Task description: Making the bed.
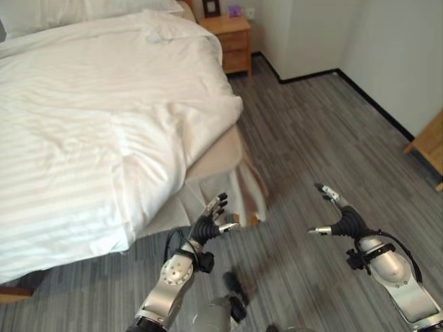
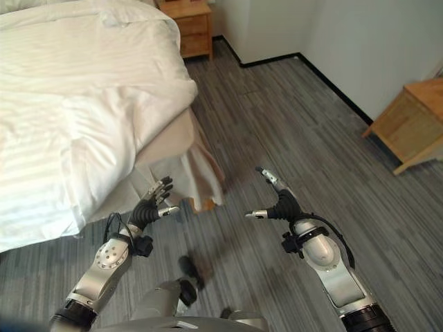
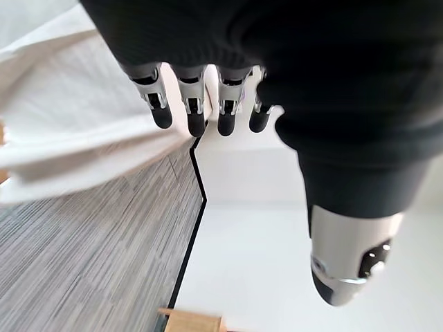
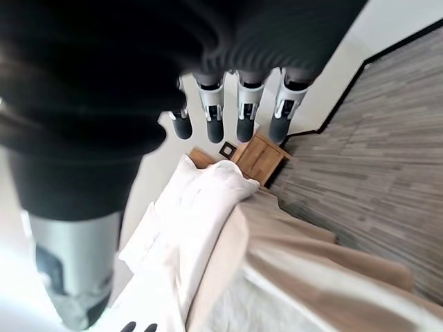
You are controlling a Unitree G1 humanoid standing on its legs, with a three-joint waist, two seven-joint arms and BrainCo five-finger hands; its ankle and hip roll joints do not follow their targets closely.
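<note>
left hand (image 1: pixel 208 226) fingers spread, empty | right hand (image 1: pixel 340 216) spread, empty | risk: your grab at the duvet (image 1: pixel 104 131) corner could snag the bed skirt (image 1: pixel 239 187) below

White striped fabric duvet (image 1: pixel 83 138) is running off the frame's left and top edges. Small purple object (image 1: pixel 234 10) on the light wooden nightstand (image 1: pixel 232 38) is appearing too small to identify.

Wooden nightstand (image 1: pixel 230 43): against the far wall, beside the head of the bed; small dark frame (image 1: pixel 211 7) and what may be a purple object (image 1: pixel 234 10) on top. Second wooden cabinet (image 2: pixel 408 123): right wall. Grey plank floor (image 1: pixel 311 145); black baseboard (image 1: pixel 374 102).
</note>
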